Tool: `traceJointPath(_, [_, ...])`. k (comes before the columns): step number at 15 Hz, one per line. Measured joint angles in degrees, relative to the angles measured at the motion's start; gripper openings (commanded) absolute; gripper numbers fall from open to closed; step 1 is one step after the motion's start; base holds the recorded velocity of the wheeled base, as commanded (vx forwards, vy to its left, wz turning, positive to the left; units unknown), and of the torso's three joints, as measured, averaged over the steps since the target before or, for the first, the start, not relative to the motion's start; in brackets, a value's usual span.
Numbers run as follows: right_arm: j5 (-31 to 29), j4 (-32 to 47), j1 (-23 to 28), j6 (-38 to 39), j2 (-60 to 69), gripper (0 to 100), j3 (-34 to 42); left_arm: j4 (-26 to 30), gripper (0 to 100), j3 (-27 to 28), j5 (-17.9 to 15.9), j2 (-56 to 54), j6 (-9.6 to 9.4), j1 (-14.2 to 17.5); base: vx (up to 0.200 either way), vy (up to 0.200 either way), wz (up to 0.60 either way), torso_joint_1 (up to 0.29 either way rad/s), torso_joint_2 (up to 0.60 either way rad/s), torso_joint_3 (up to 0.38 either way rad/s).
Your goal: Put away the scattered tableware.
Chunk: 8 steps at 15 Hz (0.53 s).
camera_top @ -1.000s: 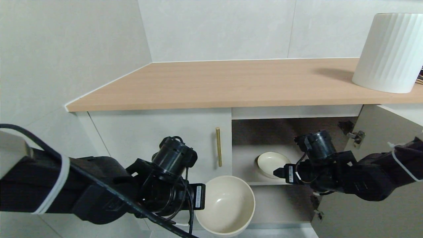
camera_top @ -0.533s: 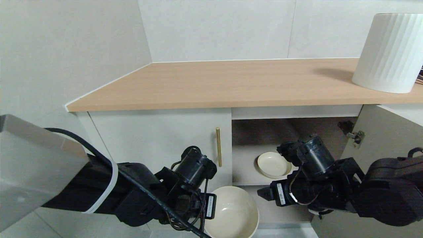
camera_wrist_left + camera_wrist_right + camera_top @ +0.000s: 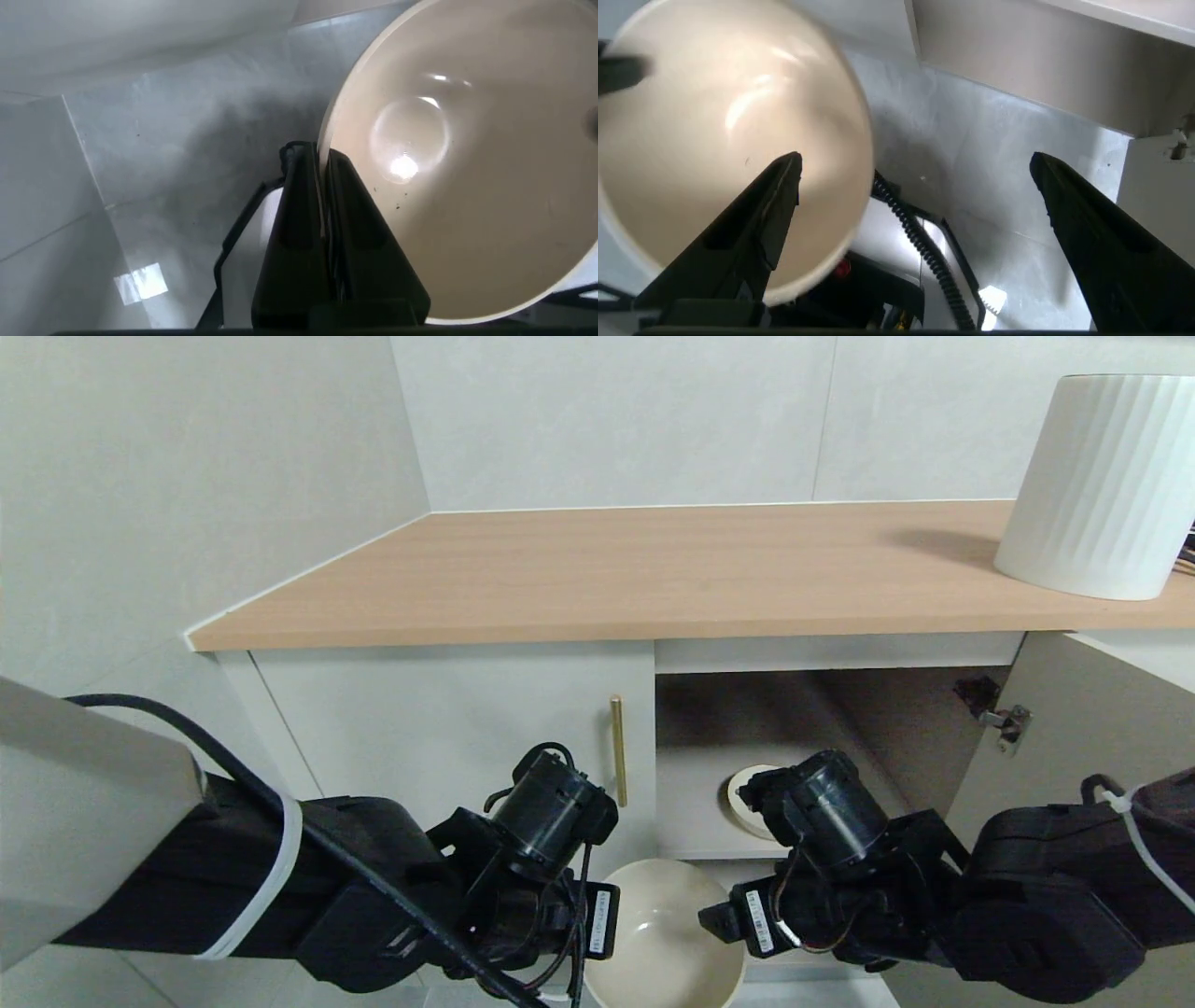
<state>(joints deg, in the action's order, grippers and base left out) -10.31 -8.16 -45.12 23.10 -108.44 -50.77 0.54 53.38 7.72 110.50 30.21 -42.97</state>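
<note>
Obs. A cream bowl (image 3: 665, 933) is held low in front of the cabinet, below the level of the counter (image 3: 653, 569). It is gripped by the left pincer (image 3: 597, 922), whose two fingers are pressed together over the rim on the bowl's left side, one inside and one outside. The mouth of the bowl is turned upward. Being round, it has no long axis to align.

Right pincer (image 3: 724, 919) is spread wide and carries nothing. It is placed just beside the bowl's right rim, so the bowl lies between the two pincers. In the right wrist view one finger (image 3: 775, 201) is seen across the bowl. Whether the rim sits inside the gap cannot be told.

Relation governing the next move: the cabinet's right door (image 3: 1074, 728) is swung open, and the shelf (image 3: 691, 807) lies beyond and above the bowl, to its right. A small dish (image 3: 742, 795) is already set on that shelf, partly covered by the right wrist. The right arm is judged nearer to the opening, and it stands between bowl and shelf. Either a handover or a lift past that arm would be required.
</note>
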Motion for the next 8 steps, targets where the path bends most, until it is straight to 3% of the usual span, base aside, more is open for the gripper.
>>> traceJointPath(5, [0.0,0.0,0.0,0.2,-1.5,100,-0.5,0.0,0,-0.1,0.0,-0.3,0.00,-0.3,0.000,0.000,0.00,0.000,0.00,0.000])
traceJointPath(6, [0.0,0.0,0.0,0.2,-1.6,0,-0.5,0.1,0,-0.1,0.0,-0.3,0.01,-0.4,0.000,0.000,0.00,0.000,0.00,0.000])
traceJointPath(8, [0.2,0.0,0.0,0.2,-1.8,0,-0.5,0.0,0,-0.1,0.0,-0.2,0.00,-0.4,0.000,0.000,0.00,0.000,0.00,0.000])
